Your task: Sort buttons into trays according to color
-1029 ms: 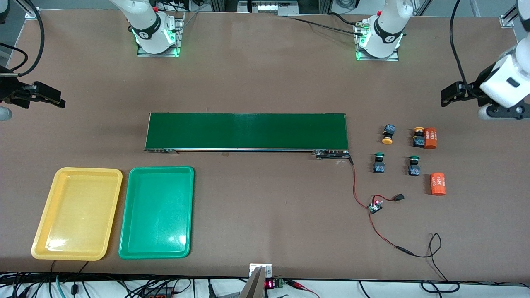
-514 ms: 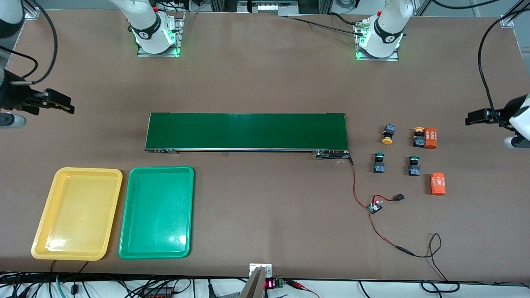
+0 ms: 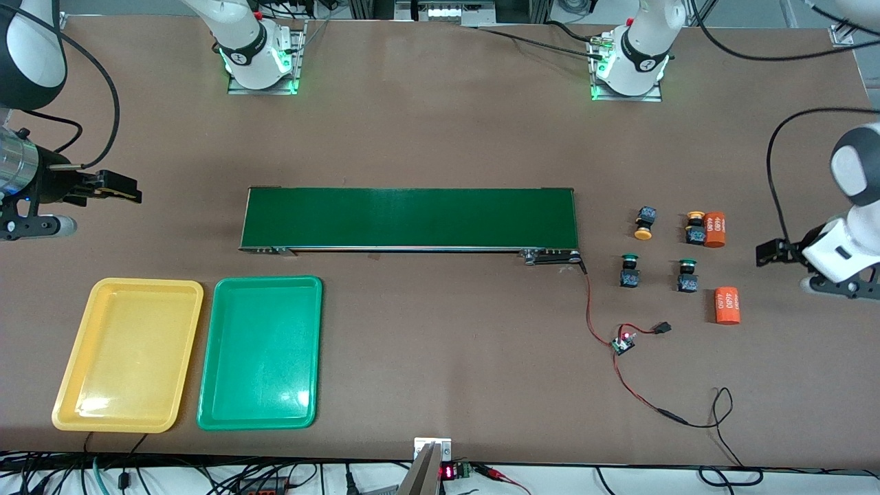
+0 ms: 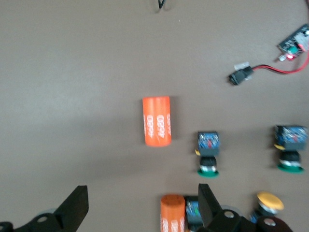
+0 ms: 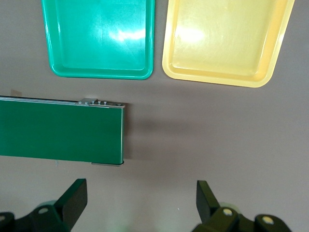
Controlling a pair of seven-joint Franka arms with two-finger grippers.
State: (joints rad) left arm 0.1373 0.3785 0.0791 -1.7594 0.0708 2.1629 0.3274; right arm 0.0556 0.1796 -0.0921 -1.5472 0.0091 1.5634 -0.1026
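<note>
Front view: four buttons stand on the bare table toward the left arm's end, past the end of the conveyor belt [image 3: 410, 218]. Two have yellow caps: the first yellow button [image 3: 644, 223] and the second yellow button [image 3: 695, 227], which touches one orange cylinder [image 3: 715, 229]. Two have green caps: the first green button [image 3: 629, 270] and the second green button [image 3: 686, 275], both nearer to the camera than the yellow pair. A second orange cylinder [image 3: 727, 305] lies apart, nearer to the camera still. A small circuit board [image 3: 623, 342] with red wire lies nearer again. Two trays lie side by side toward the right arm's end: one yellow tray [image 3: 72, 405] and one green tray [image 3: 210, 412], both holding nothing. The left gripper [image 3: 764, 253] hovers over bare table beside the cylinders. The right gripper [image 3: 127, 189] hovers over bare table beside the belt's end.

Left wrist view: the left gripper [image 4: 143, 209] has its jaws spread wide and holds nothing. Visible below it are two cylinders, the lone one [image 4: 157, 121] and the one [image 4: 173, 216] against a button, two green-capped buttons [image 4: 208, 152] [image 4: 290, 147], and one yellow cap [image 4: 269, 201].

Right wrist view: the right gripper [image 5: 140, 203] has its jaws spread wide and holds nothing. One green tray [image 5: 101, 72], one yellow tray [image 5: 217, 79] and the belt's end [image 5: 63, 129] show below it.
</note>
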